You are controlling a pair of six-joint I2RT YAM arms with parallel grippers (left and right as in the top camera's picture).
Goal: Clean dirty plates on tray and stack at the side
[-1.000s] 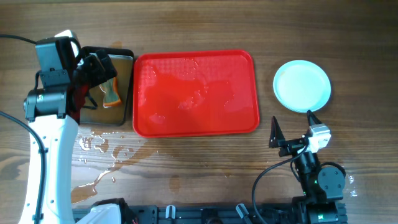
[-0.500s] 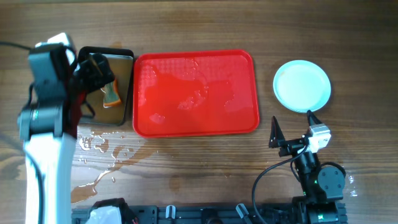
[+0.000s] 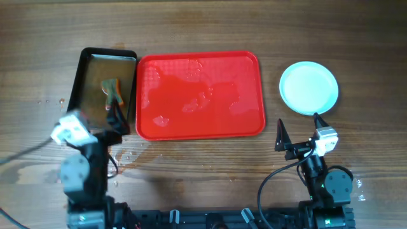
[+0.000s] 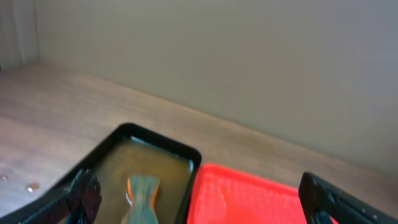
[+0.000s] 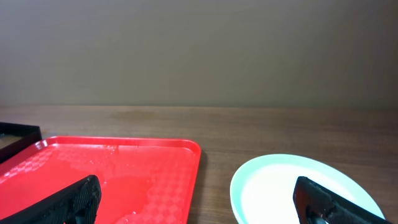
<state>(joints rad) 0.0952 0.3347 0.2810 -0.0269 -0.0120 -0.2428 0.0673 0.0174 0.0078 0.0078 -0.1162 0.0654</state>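
The red tray [image 3: 200, 95] lies mid-table, wet, with no plate on it; it also shows in the left wrist view [image 4: 249, 199] and the right wrist view [image 5: 112, 174]. The plates [image 3: 309, 88] sit right of the tray, seen from above as one clean white disc with a pale blue rim, and appear in the right wrist view [image 5: 305, 186]. My left gripper [image 3: 105, 124] [image 4: 202, 205] is open and empty, at the front end of the black pan. My right gripper [image 3: 299, 130] [image 5: 199, 205] is open and empty, just in front of the plates.
A black pan [image 3: 89, 76] of brownish liquid stands left of the tray, with an orange-and-green sponge [image 3: 113, 93] [image 4: 142, 193] lying in it. Spilled water [image 3: 130, 154] wets the table in front of the pan.
My left arm has pulled back from over the pan to the table's front left. The sponge stays in the pan. The right arm has not moved.
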